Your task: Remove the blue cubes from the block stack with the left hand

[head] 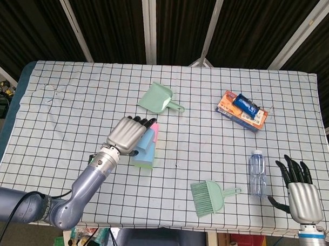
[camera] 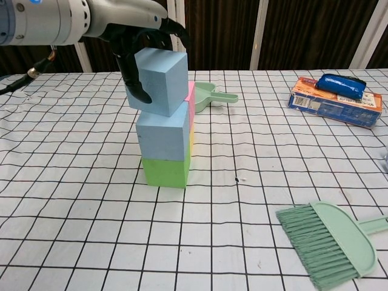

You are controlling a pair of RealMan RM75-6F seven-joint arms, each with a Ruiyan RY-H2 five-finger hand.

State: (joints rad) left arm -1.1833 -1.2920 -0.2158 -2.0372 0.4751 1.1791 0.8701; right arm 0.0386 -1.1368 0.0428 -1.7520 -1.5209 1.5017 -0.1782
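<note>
The block stack stands left of the table's middle: a green cube (camera: 165,171) at the bottom, a blue cube (camera: 162,134) on it, and a second blue cube (camera: 159,82) on top, turned askew. A pink and yellow block (camera: 191,103) stands just behind. My left hand (camera: 130,24) is over the top blue cube, thumb down its left face, fingers curled over its top and far side. From the head view, the left hand (head: 129,135) hides only part of the stack's top; blue, pink and green still show. My right hand (head: 301,192) hangs open over the table's front right area.
A green dustpan (head: 159,98) lies behind the stack. A green brush (head: 208,196) lies at the front, right of centre, with a water bottle (head: 257,172) lying beside it. An orange box topped by a blue packet (head: 241,110) sits at the back right.
</note>
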